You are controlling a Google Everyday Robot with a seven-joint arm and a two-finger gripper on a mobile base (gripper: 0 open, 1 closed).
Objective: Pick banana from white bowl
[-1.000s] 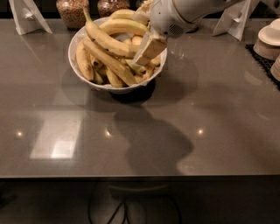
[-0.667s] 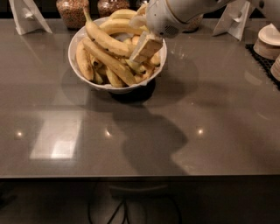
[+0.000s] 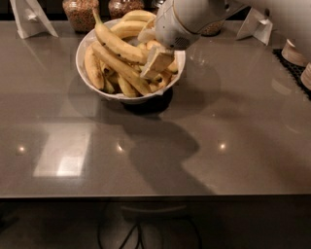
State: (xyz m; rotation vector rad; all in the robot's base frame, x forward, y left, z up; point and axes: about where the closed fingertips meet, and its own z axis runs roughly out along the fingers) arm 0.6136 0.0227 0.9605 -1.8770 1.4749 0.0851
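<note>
The white bowl (image 3: 82, 61) stands at the back left of the grey table, piled with several yellow bananas. The banana (image 3: 115, 43), long and strongly curved with a thin dark-tipped stem pointing up at the far left, lies on top of the pile. My gripper (image 3: 154, 62) reaches down from the upper right into the right half of the bowl. It sits at the banana's lower right end and touches the pile there. My white arm hides the bowl's far right rim.
Glass jars (image 3: 80, 12) stand behind the bowl. White card stands sit at the back left (image 3: 29, 17) and back right (image 3: 257, 24). Pale dishes (image 3: 294, 51) are stacked on a dark mat at the right edge. The table's front edge (image 3: 155, 194) runs across the view.
My gripper has moved left and deeper into the bowl, from its right rim up to the end of the long curved banana. The bananas and the bowl have not shifted.
</note>
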